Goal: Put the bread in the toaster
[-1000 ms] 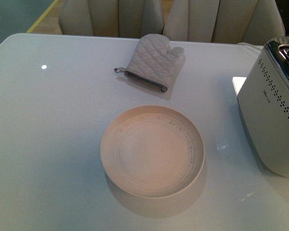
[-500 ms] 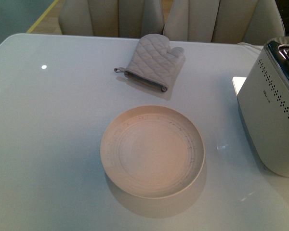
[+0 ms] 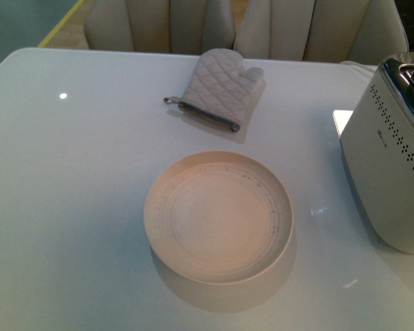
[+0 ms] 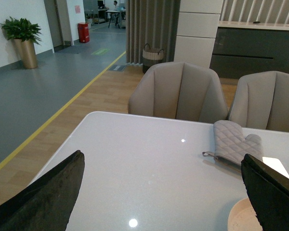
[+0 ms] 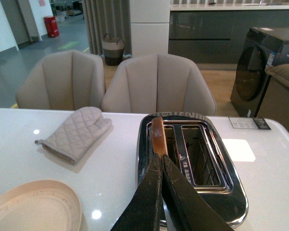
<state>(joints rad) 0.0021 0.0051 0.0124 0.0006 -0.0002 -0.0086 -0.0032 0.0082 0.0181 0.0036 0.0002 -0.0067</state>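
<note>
Plate (image 3: 219,216) mid-table, oven mitt (image 3: 221,87) behind, toaster (image 3: 392,155) right.

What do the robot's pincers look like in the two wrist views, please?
Both are black with a matte, slightly rough surface. The left pincer shows two broad, rounded fingers. The right pincer shows two long fingers tapering to narrow tips. No cables or markings are visible, and the arms themselves are out of view.

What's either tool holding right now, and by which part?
Left tool is open and empty. Right tool is shut at the top crust edge of the bread, which stands in a toaster slot; whether it actually grips cannot be told.
</note>
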